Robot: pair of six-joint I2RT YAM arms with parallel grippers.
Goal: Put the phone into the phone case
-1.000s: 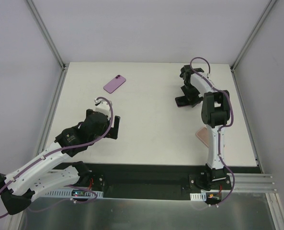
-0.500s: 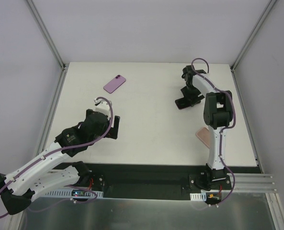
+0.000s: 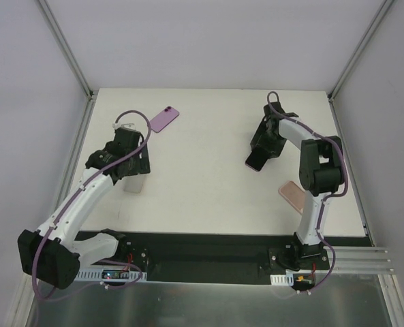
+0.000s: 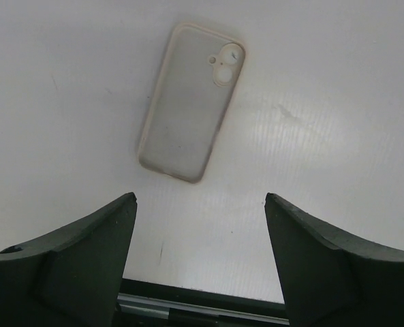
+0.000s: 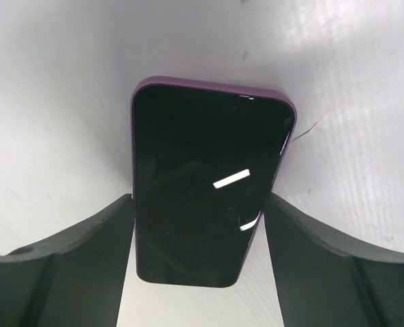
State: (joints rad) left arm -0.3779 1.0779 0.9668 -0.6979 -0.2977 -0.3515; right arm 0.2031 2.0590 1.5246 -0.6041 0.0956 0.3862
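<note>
Close by my right arm lies a pink flat thing. I leave it alone.

A bit further out, on the left side of the table, the pale phone case lies flat. My left pincer hangs over it, wide, holding nothing.

Across from it, well apart, my right pincer squeezes the long sides of the phone, dark glass facing me.

So I think this is the carrying step. Next I must bring the phone over to the case, line up the corners and push it in, maybe with my left pincer pinning the case.

Nothing lies between the two, so there is room. Far back lies a purple thing, off my path.
</note>
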